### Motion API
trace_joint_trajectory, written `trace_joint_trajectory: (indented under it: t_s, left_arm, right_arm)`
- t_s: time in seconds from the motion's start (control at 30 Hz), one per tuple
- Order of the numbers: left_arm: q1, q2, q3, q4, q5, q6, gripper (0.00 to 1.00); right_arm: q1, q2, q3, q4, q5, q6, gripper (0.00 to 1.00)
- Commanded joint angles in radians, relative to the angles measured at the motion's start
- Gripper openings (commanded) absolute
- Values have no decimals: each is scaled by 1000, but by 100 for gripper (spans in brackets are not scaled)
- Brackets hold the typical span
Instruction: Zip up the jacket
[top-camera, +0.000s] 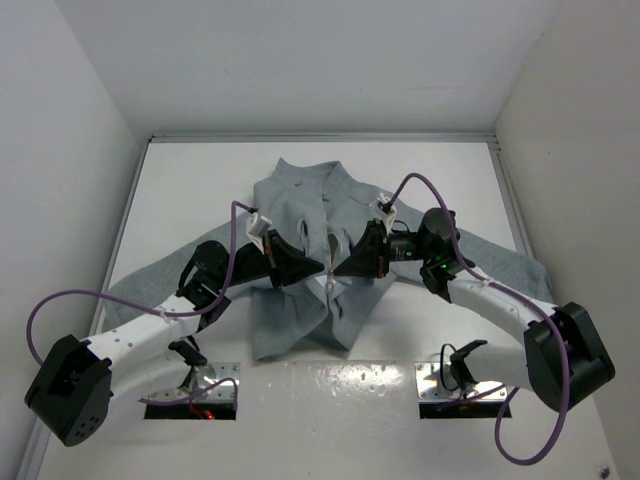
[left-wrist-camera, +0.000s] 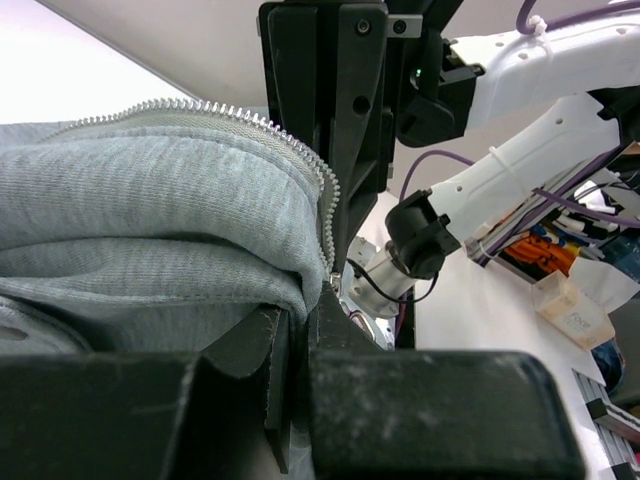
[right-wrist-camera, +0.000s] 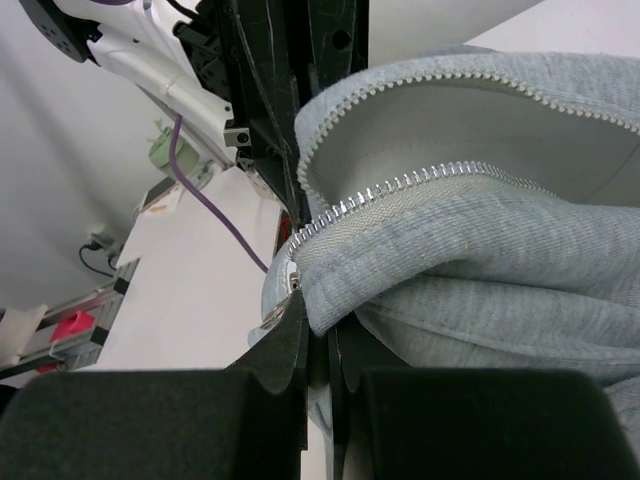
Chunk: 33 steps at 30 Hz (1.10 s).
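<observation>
- A white table (top-camera: 200, 180) stands inside plain white walls (top-camera: 80, 100).
- The light grey fleece jacket (top-camera: 300, 205) lies spread across the middle of the table, collar towards the far edge and sleeves trailing out to both sides.
- The left arm (top-camera: 140, 335) and the right arm (top-camera: 500, 305) curve inward over the sleeves, each carrying a purple cable (top-camera: 45, 300).
- The left gripper (top-camera: 316, 269) and the right gripper (top-camera: 341, 269) meet tip to tip at the jacket's front opening, low on the chest.
- The left gripper is closed narrow, pinching a fold of one front edge beside the pale zipper (left-wrist-camera: 290, 140).
- The right gripper is clamped tight on the other front edge, at the bottom end of its row of teeth.
- A small metal end piece (right-wrist-camera: 283, 285) shows just above the right gripper's fingers.
</observation>
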Motion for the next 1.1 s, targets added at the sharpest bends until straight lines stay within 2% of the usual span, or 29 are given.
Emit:
trace_joint_trajectory:
  t_s: [0.0, 0.13, 0.37, 0.7, 0.87, 1.07]
  left_arm:
    - [-29, -1, 17, -16, 47, 12, 0]
    - [-29, -1, 7, -27, 65, 12, 0]
    - [-49, -20, 7, -48, 79, 94, 0]
    - [-120, -67, 59, -330, 104, 487, 0]
    - [-129, -67, 78, -454, 74, 556, 0]
    - [-129, -57, 96, -530, 27, 599, 0]
  right_arm:
    - [2, -4, 71, 84, 8, -30, 0]
    - [-1, -4, 76, 71, 28, -60, 0]
    - [-21, -6, 67, 44, 30, -87, 0]
    - [-35, -21, 27, 32, 14, -77, 0]
    - [-36, -27, 41, 49, -7, -68, 0]
    - [-33, -54, 33, 49, -24, -50, 0]
